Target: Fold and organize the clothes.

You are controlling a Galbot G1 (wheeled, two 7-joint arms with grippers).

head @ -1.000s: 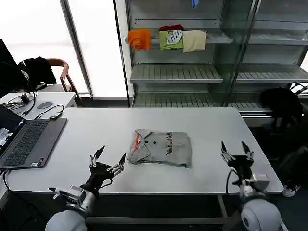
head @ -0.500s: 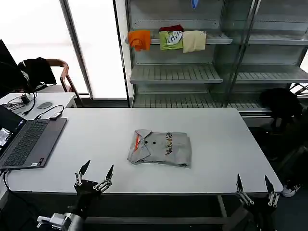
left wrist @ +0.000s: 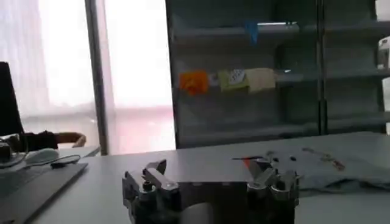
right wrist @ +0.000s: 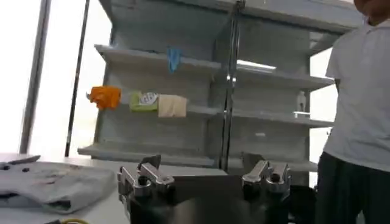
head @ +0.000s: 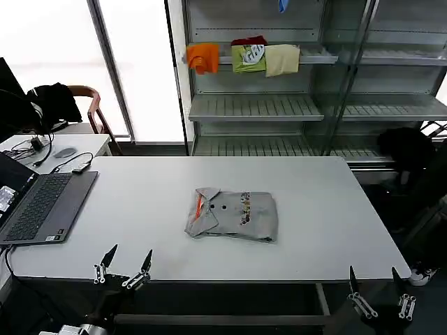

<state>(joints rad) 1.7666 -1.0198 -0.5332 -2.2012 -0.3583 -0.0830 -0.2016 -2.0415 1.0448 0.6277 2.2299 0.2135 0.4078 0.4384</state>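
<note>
Clothes (head: 232, 216) folded mid-table; left claw (head: 123, 268), right claw (head: 377, 292) open, low at near edge.

White table (head: 140, 195): folded shirt (head: 232, 214), laptop (head: 38, 206)

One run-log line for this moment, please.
folded grey shirt: lying mid-table | left gripper: open, near edge | right gripper: open, near edge

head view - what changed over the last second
Both arms pulled back off the table toward the robot: the left tool dropped from beside the folded shirt to the near edge, and the right tool drew back farther. Both are open, holding nothing. The shirt and laptop stayed put.
</note>
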